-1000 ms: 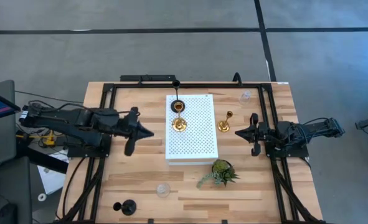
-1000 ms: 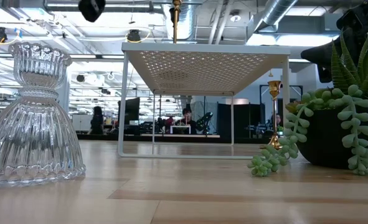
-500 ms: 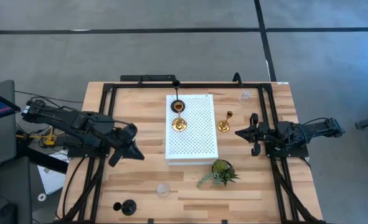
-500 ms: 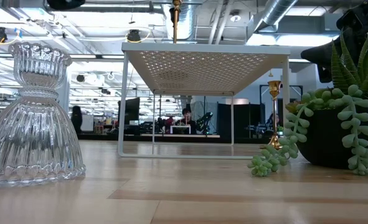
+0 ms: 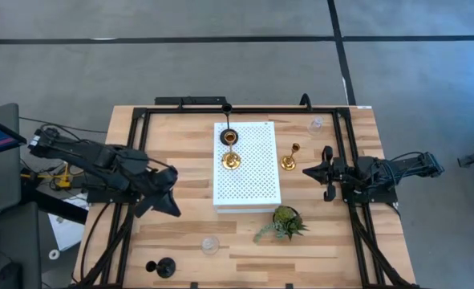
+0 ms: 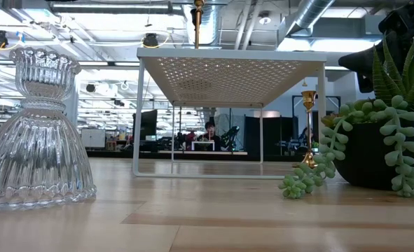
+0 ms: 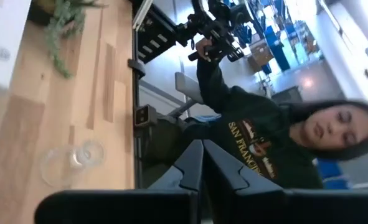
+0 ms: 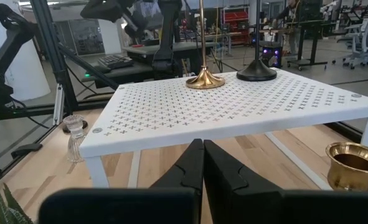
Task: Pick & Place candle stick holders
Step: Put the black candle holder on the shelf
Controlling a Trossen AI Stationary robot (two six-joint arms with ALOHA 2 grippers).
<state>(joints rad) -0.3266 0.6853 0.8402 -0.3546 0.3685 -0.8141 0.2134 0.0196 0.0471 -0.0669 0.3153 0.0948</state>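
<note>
- We see the left tool point(image 5: 171, 205) over the left part of the wooden worktop point(image 5: 180, 241), its two dark fingers point(image 7: 190, 168) pressed together with nothing between them.
- In the left wrist view a clear glass holder point(image 7: 71, 163) stands on the wood near the worktop's edge, and a person in a dark sweatshirt point(image 7: 258, 146) is in the room beyond, one hand raised on a dark device.
- The right tool point(image 5: 310, 172) rests over the right side of the worktop, beside the white perforated board point(image 5: 253, 172); its fingers point(image 8: 193, 165) are also closed on nothing.
- One gold holder point(image 5: 231, 159) stands on the board, about midway along its left side.
- A black holder point(image 5: 228, 132) stands on the board just behind that gold one, at the board's far edge.
- The second gold holder point(image 5: 289, 160) stands on the worktop between the board and the right tool, touching neither.
- The other clear glass holder point(image 5: 315, 124) stands near the far right corner of the worktop.
- The glass holder point(image 5: 210, 245) seen by the left wrist stands near the front edge, well apart from the left tool, and fills the left of the low view point(image 6: 37, 133).
- The second black holder point(image 5: 164, 266) stands at the front left, near that glass one.
- A small green plant point(image 5: 283, 222) in a dark pot sits just in front of the board's near right corner.
</note>
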